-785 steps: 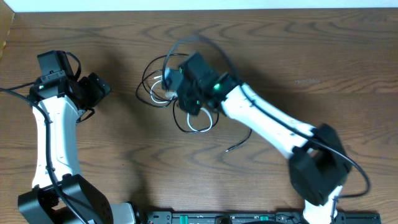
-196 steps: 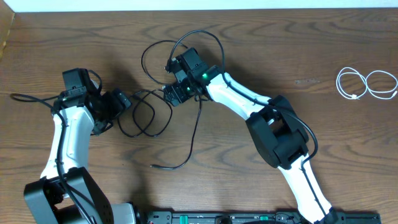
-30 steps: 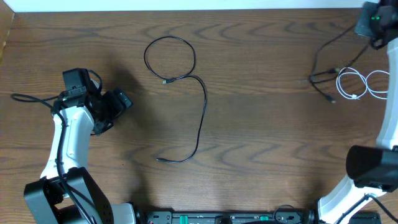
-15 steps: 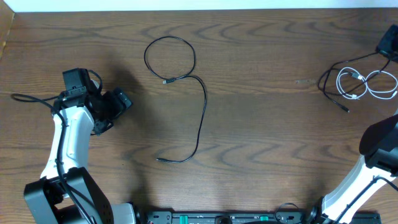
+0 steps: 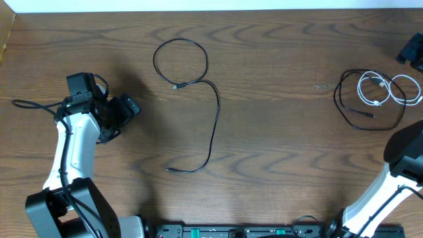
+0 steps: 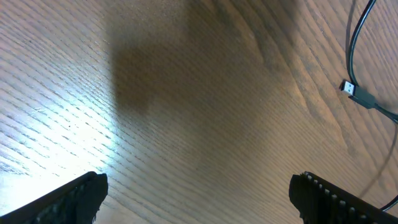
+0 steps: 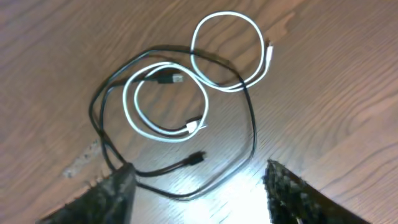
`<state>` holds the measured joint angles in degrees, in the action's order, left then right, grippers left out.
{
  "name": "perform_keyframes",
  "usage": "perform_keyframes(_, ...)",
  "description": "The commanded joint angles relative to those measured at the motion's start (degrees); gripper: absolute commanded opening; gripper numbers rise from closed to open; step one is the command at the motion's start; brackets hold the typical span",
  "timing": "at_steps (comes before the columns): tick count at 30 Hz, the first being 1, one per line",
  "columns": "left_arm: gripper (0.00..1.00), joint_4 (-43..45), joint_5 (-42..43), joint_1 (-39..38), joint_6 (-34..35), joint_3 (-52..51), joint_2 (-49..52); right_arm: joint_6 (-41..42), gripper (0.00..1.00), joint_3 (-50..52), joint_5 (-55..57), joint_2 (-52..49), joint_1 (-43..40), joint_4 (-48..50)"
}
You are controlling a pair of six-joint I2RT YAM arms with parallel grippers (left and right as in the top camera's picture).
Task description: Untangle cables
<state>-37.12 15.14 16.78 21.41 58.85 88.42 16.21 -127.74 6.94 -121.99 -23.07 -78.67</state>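
One black cable [image 5: 217, 116] lies alone mid-table, a loop at its top and a tail running down toward the front. At the far right a second black cable [image 5: 337, 98] lies in a loose ring over the coiled white cable [image 5: 361, 88]. My right gripper [image 5: 411, 56] hovers above and behind them at the frame's edge. The right wrist view shows the white cable [image 7: 227, 14] in two loops and the black cable [image 7: 254, 130] around them. My right gripper [image 7: 202, 199] is open and holds nothing. My left gripper [image 5: 129, 109] stands open over bare wood, and its wrist view shows a plug end [image 6: 350, 88].
The wooden table [image 5: 277, 165] runs to a pale wall along the back. The left arm's own thick black wire [image 5: 30, 104] trails to the left. A dark rail [image 5: 238, 231] sits along the front edge.
My right gripper has opened and let go of the black cable, which now lies in a ring over the white cable. The right arm drew back toward the right edge. The left arm moved a little down and to the side.
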Motion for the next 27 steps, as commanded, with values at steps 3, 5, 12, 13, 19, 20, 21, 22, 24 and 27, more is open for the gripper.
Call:
perform_keyframes(3,0.98,-0.2,0.3,0.1,0.3,-0.7,0.5,-2.8,0.66,0.5,-9.9,-0.2,1.4,-1.1)
perform_keyframes(5,0.98,-0.2,0.3,0.1,0.3,-0.7,0.5,-4.3,0.66,1.1,-11.8,-0.2,2.6,-1.2)
perform_keyframes(12,0.98,-0.2,0.3,0.1,0.3,-0.7,0.5,-6.5,0.67,5.0,-16.0,-0.2,8.5,0.0)
perform_keyframes(13,0.98,-0.2,0.3,0.1,0.3,-0.7,0.5,-6.8,0.67,5.6,-16.4,-0.2,9.6,0.3)
perform_keyframes(19,0.98,-0.2,0.3,0.1,0.3,-0.7,0.5,-7.1,0.71,10.5,-16.8,-0.2,17.4,4.2)
perform_keyframes(20,0.98,-0.2,0.3,0.1,0.3,-0.7,0.5,-7.1,0.72,11.4,-16.8,-0.2,18.8,5.3)
perform_keyframes(21,0.98,-0.2,0.3,0.1,0.3,-0.7,0.5,-7.1,0.73,12.5,-16.8,-0.2,20.4,6.7)
perform_keyframes(22,0.98,-0.2,0.3,0.1,0.3,-0.7,0.5,-7.3,0.74,13.2,-16.8,-0.2,21.3,7.6)
perform_keyframes(24,0.98,-0.2,0.3,0.1,0.3,-0.7,0.5,-8.3,0.76,15.1,-17.3,-0.2,23.9,10.0)
perform_keyframes(27,0.98,-0.2,0.3,0.1,0.3,-0.7,0.5,-11.2,0.77,18.8,-21.2,-0.2,28.4,15.1)
